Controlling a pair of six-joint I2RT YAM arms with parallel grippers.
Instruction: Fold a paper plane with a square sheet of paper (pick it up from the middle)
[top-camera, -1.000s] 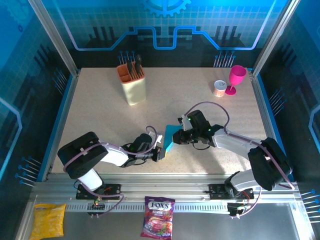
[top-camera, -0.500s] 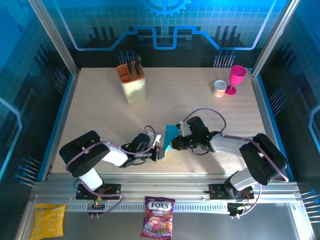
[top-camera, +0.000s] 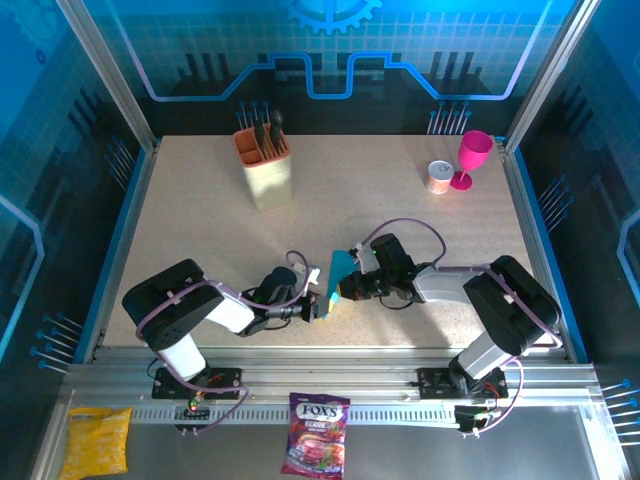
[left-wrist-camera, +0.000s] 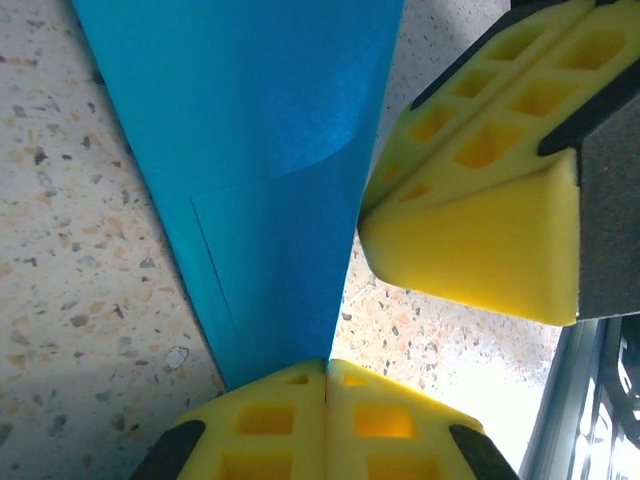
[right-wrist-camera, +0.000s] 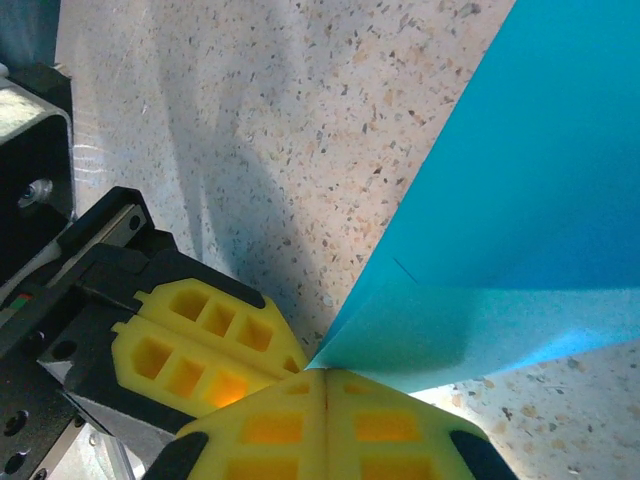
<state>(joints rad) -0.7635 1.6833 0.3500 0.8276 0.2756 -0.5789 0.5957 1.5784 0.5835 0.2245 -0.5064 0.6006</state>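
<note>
The cyan-blue sheet of paper (top-camera: 341, 271) is folded over on itself and hangs between both grippers near the table's front middle. My left gripper (top-camera: 319, 306) is shut on its lower tip. My right gripper (top-camera: 347, 289) is shut on the paper just to the right of that. In the left wrist view the paper (left-wrist-camera: 270, 150) narrows down into my left gripper (left-wrist-camera: 327, 366), with the right one's yellow fingers (left-wrist-camera: 480, 210) close beside it. In the right wrist view a paper (right-wrist-camera: 520, 200) corner ends in my right gripper (right-wrist-camera: 327, 376), and the left one's fingers (right-wrist-camera: 200, 340) almost touch it.
A beige utensil holder (top-camera: 266, 170) stands at the back left of the speckled table (top-camera: 200, 230). A pink goblet (top-camera: 473, 158) and a small can (top-camera: 439, 177) are at the back right. A candy bag (top-camera: 317, 447) and a yellow packet (top-camera: 95, 440) lie in front of the table.
My right gripper has slid left and toward the front, closing in on the left gripper. The right gripper has also come down closer to the table. The left arm has hardly moved.
</note>
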